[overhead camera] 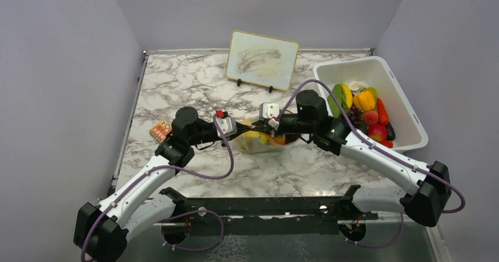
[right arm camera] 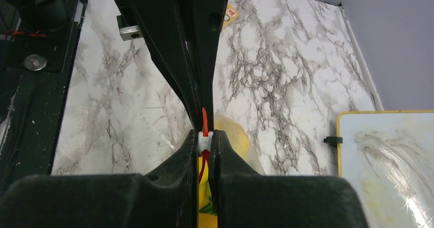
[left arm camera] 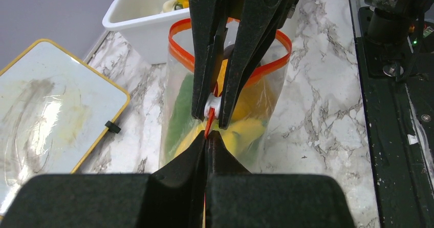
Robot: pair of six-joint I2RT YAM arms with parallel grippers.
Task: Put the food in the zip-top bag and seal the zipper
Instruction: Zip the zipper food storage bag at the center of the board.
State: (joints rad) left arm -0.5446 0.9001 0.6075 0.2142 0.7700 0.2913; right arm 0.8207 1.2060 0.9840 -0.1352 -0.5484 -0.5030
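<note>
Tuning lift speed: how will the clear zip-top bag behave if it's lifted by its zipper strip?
Probably floppy: the zip-top bag looks thin and creased, its zipper bowing in a loose loop. Likely bottom-heavy, so it may swing: the food sits below the mouth.

Soft, even light comes from above, with faint shadows on the desk (overhead camera: 176,85). The overhead view is sharp. In my wrist views, my left pincer (left arm camera: 207,136) and right pincer (right arm camera: 205,138) blur to black bulk at 6 o'clock; the board (left arm camera: 51,115) at 9 o'clock glares.

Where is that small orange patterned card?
Top view: the orange patterned card lies left on the marble table, beside the left arm's black joint.
</note>
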